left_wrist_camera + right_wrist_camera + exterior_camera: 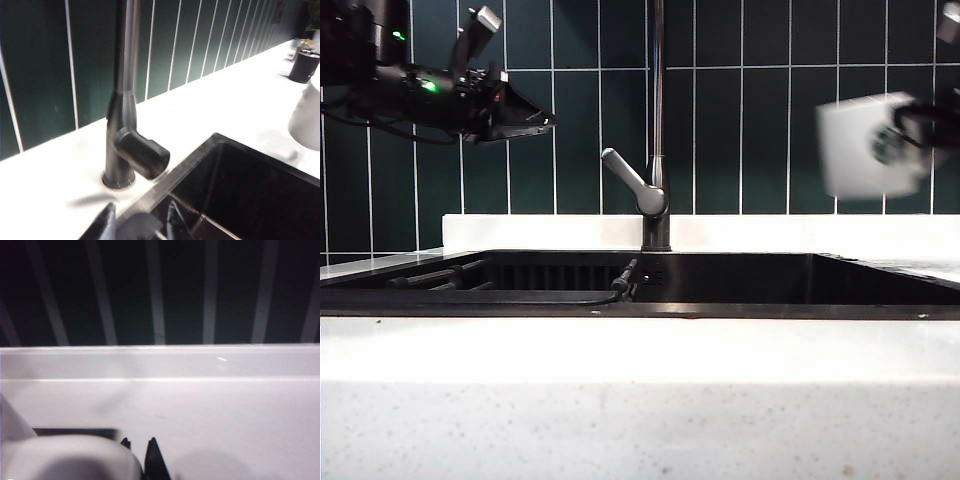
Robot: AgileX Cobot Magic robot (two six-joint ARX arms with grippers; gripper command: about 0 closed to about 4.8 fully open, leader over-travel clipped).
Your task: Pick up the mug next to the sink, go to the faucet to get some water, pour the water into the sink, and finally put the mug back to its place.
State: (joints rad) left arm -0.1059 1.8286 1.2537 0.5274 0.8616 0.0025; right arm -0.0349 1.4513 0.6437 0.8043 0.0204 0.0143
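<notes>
1. My right hand (920,130) is at the right edge of the exterior view, up before the dark tiles. It is closed on the mug (868,145).
2. The mug hangs in the air, blurred, above the right end of the sink (740,280). Its round logo faces the exterior camera.
3. In the right wrist view the mug (70,457) fills the lower left corner, and the white worktop (210,405) lies behind it.
4. My left hand (525,118) is in the upper left of the exterior view. It is open and holds nothing.
5. The faucet (657,120) stands in the middle, behind the sink. Its grey lever (630,178) points up to the left.
6. In the left wrist view the faucet (122,125) stands on the worktop (55,175), just beside the back edge of the sink (235,190).
</notes>
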